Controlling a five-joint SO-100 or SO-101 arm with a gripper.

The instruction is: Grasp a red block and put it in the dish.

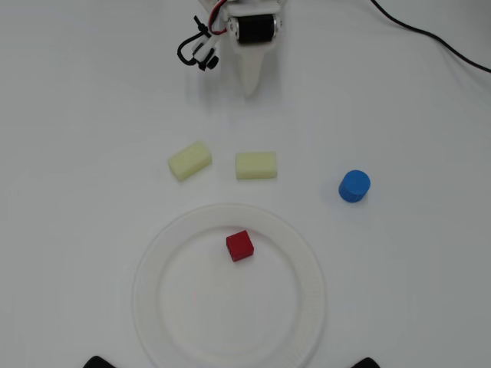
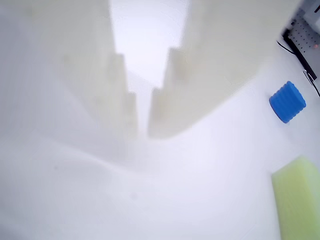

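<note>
The red block (image 1: 239, 245) lies inside the dish (image 1: 156, 253), in its upper middle part, in the overhead view. The dish is a large round white plate at the lower centre of the table. My gripper (image 1: 252, 83) is far from both, at the top of the overhead view, pointing toward the dish. Its white fingers (image 2: 170, 100) fill the wrist view and meet at the tips (image 2: 143, 131). It is shut and holds nothing. The red block and the dish are out of the wrist view.
Two pale yellow blocks (image 1: 189, 160) (image 1: 255, 165) lie between the gripper and the dish; one shows in the wrist view (image 2: 299, 200). A blue cylinder (image 1: 354, 186) (image 2: 287, 102) stands to the right. A black cable (image 1: 430, 37) runs along the top right.
</note>
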